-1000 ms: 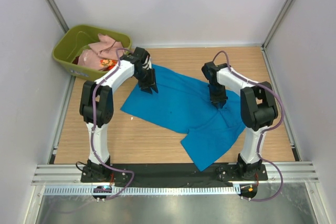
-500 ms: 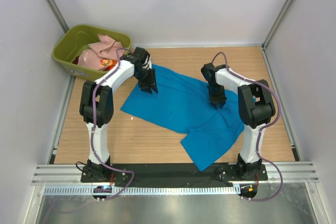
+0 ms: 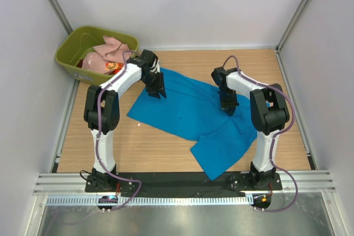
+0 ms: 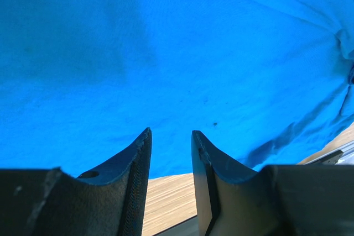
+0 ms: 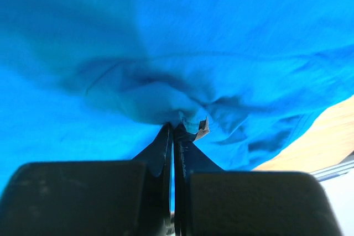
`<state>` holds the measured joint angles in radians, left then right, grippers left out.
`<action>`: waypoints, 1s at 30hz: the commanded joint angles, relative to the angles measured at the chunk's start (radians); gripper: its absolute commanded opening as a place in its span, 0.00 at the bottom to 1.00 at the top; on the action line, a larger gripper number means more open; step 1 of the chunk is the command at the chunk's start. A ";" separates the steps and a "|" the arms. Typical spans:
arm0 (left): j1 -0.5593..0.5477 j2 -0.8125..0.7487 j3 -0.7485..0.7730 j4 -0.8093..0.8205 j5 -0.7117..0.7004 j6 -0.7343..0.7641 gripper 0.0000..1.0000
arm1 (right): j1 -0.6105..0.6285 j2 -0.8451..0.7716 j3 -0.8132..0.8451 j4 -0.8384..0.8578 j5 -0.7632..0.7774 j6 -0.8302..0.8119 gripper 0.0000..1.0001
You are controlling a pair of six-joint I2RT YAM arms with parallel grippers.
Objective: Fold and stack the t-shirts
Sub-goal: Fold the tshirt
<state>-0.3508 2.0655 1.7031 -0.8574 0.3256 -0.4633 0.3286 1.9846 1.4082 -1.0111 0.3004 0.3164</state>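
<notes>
The bright blue t-shirt (image 3: pixel 188 111) lies spread on the wooden table. My left gripper (image 3: pixel 157 92) is open and empty over its far left edge; the left wrist view shows blue cloth (image 4: pixel 182 53) beyond the parted fingers. My right gripper (image 3: pixel 230 109) is shut on a bunched fold of the blue shirt (image 5: pixel 166 95) near its right side, with a small white tag (image 5: pixel 202 128) beside the fingertips. The pale pink shirt (image 3: pixel 108 53) and the red-orange patterned shirt (image 3: pixel 113 68) lie crumpled in the tub.
The olive-green tub (image 3: pixel 74 45) stands at the back left corner. White walls with metal rails close in the table on three sides. Bare wood (image 3: pixel 110 136) shows in front of the shirt on the left.
The right gripper has closed on the blue cloth. The left arm has not visibly moved.
</notes>
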 commanded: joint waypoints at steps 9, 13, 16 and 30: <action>0.004 -0.054 0.021 0.001 0.023 0.015 0.36 | 0.044 -0.132 -0.055 -0.098 -0.377 0.062 0.01; 0.006 -0.050 0.032 -0.006 0.024 0.014 0.36 | 0.059 -0.110 -0.081 -0.040 -0.470 0.125 0.01; 0.004 -0.051 0.029 -0.006 0.027 0.012 0.36 | 0.063 -0.084 -0.081 0.005 -0.510 0.176 0.02; 0.004 -0.050 0.044 0.000 0.016 0.012 0.36 | -0.091 -0.246 -0.120 0.069 -0.592 0.259 0.34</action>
<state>-0.3508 2.0655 1.7031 -0.8577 0.3260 -0.4629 0.3195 1.8538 1.2873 -0.9649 -0.2893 0.5297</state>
